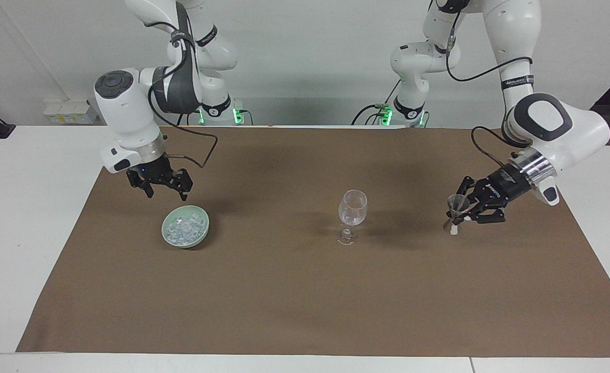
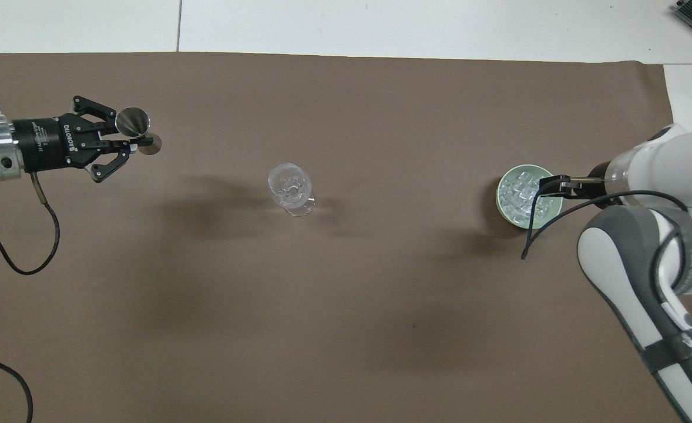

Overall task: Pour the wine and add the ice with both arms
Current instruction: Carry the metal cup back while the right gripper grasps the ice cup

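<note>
Now, toward the right arm's end, our right gripper (image 1: 166, 190) hangs wide open over the green bowl (image 1: 202, 232) of ice (image 1: 183, 228), none lifted yet. The wine glass (image 1: 352, 208) stands mid-mat, upright; we judge pouring done. At the left arm's end our left gripper (image 1: 464, 211) pinches the steel jigger (image 1: 456, 206), near upright, well above the mat.

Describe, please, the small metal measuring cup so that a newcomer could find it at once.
Start from the brown mat and go toward the left arm's end of the table, past the wine glass. There the left gripper holds shut on the jigger: the only shiny, hourglass-shaped metal piece, unlike the clear glass.
</note>
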Controlling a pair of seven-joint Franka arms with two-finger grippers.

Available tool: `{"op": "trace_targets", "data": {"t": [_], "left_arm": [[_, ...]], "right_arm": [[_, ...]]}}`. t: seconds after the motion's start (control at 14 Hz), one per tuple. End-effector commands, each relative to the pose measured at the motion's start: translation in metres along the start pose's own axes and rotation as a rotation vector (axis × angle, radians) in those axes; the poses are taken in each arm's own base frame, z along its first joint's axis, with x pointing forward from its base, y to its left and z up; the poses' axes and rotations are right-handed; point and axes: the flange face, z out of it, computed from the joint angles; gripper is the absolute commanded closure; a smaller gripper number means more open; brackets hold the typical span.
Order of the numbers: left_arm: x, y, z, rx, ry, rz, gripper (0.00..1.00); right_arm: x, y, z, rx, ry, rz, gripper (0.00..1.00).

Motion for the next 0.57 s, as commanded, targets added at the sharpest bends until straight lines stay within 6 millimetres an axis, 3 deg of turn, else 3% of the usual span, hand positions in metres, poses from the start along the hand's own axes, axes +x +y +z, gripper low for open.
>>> {"op": "trace_targets", "data": {"t": [0.0, 0.29, 0.5], "left_arm": [[0.037, -0.002, 0.006, -0.022, -0.074, -0.071, 1.00], [0.109, -0.001, 0.007, -0.040, -0.121, -0.215, 1.00], [0.141, -0.007, 0.003, -0.048, -0.136, -0.282, 1.00]], "right_arm": [[-0.002, 0.000, 0.035, -0.008, 0.024, -0.040, 0.00], [0.001, -0.003, 0.059, -0.017, 0.024, -0.061, 0.01], [-0.001, -0.013, 0.070, -0.018, 0.018, -0.078, 0.16]]}}
